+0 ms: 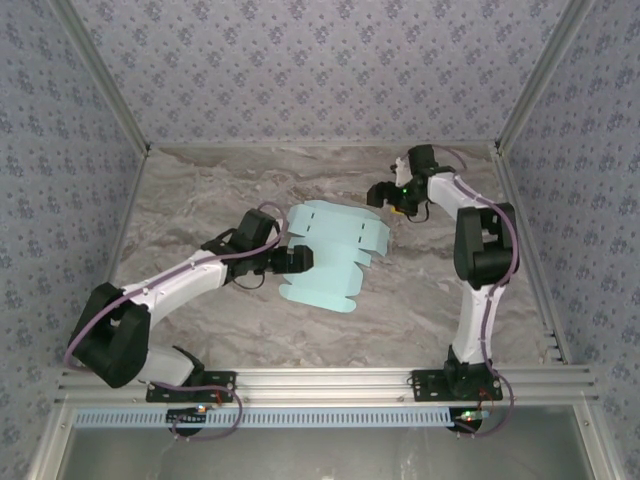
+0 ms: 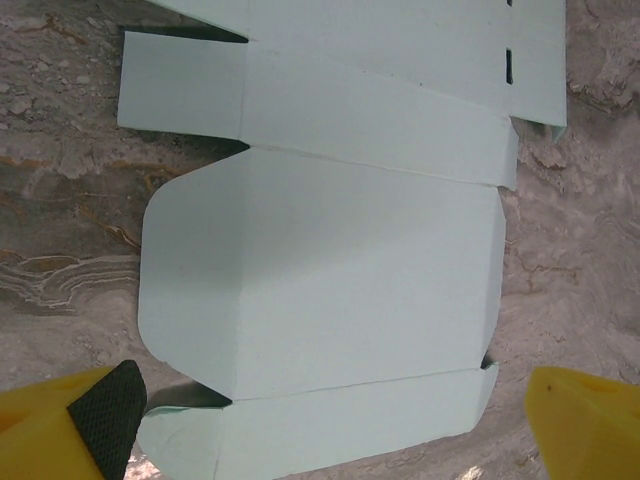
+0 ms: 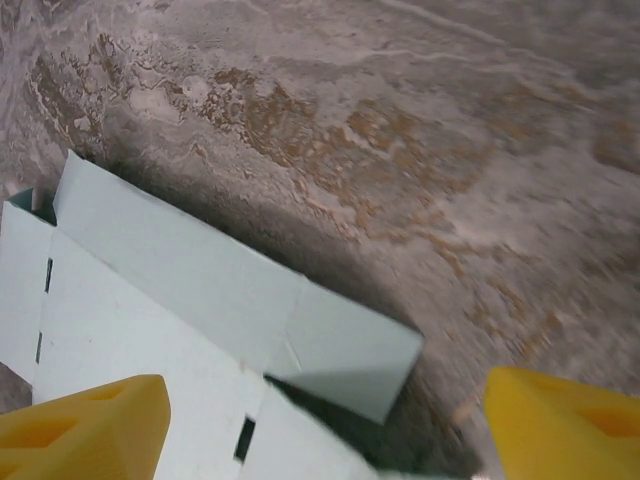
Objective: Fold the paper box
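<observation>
— Marbled grey-brown worktop point(image 1: 200, 200), blue patterned wallpaper point(image 1: 300, 60) on the walls around it. What's on the left?

— The left gripper point(image 1: 296, 259), low at the left edge of the paper box point(image 1: 335, 255). Its jaws are spread wide. In the wrist view the rounded flap point(image 2: 320, 280) lies between them, nothing pinched.

— And the box itself?

— It's a pale aqua die-cut sheet, lying open and mostly flat in the middle of the worktop. There are narrow slots point(image 2: 509, 66) in one panel.

— The right side?

— The right gripper point(image 1: 385, 195) hovers near the sheet's far right corner, apart from it, jaws also spread. Its wrist view shows a side tab point(image 3: 340, 350) tilted up off the worktop, with a shadow beneath.
</observation>
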Motion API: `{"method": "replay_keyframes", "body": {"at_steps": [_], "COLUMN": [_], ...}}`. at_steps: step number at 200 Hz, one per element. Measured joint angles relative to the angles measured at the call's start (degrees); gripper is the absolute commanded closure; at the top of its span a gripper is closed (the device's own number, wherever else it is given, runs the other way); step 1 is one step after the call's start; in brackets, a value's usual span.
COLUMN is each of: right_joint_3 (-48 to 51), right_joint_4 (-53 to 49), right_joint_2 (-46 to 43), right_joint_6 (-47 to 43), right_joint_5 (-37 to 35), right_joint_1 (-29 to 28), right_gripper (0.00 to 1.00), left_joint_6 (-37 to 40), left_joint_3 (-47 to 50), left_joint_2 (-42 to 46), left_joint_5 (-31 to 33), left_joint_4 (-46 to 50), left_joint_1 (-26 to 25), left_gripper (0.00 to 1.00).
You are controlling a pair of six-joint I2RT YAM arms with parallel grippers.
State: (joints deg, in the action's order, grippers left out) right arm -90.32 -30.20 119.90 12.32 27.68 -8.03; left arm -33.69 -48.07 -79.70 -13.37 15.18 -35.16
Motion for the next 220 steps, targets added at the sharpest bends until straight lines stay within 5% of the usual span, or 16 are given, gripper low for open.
{"method": "replay_keyframes", "body": {"at_steps": [51,149,220], "right_joint_3": [0.74,28.13,31.45], "right_joint_4": [-3.23,3.1,9.79], "right_joint_2": [2.71,-10.73,-10.8], "right_joint_6": [-2.49,-2.08,1.29], "right_joint_5": [9.27,24.33,28.76], "right_joint_1": [-0.52,-4.0,-8.39], "right_gripper": [0.22,0.28,0.53], "left_joint_6": [0.11,3.87,1.64], "left_joint_3": [-0.33,-4.26,-0.9], "left_joint_2": [-1.11,-2.38,-7.76], "left_joint_5": [-0.13,3.13,2.21], "left_joint_4": [2.58,10.49,6.14], "left_joint_1": [0.0,3.52,3.65], "left_gripper": [0.01,0.01,0.01]}}
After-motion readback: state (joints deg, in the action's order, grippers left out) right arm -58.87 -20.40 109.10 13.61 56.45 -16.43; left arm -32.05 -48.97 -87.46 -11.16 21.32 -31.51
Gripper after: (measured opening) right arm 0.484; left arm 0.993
